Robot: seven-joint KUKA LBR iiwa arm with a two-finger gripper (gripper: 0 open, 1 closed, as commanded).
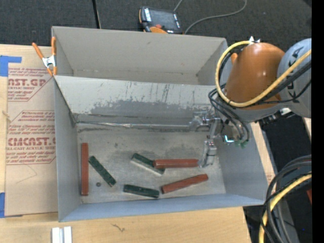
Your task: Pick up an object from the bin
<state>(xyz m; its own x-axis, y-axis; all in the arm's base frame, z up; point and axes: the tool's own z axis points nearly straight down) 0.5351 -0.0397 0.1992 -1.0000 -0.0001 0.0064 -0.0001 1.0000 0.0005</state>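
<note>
A: Any writing to read?
B: Red print on the cardboard left of the bin: "CAST.GP", its start cut off, with "CELL-CAST ACRYLIC SHEET" beneath, both appearing twice.

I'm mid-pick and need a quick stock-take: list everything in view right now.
Bin: 1, grey metal, centre of the view.
Red-brown bars: 3; one along the left wall, one level at mid-floor, one tilted just below it.
Dark green bars: 3; left floor, front floor, centre.
Pale bar: 1, off-white, against the centre green bar.
Black device: 1, behind the bin.
Gripper: 1, metal, at the level red-brown bar's right end.
Wrist cover: 1, orange, right side.
</note>
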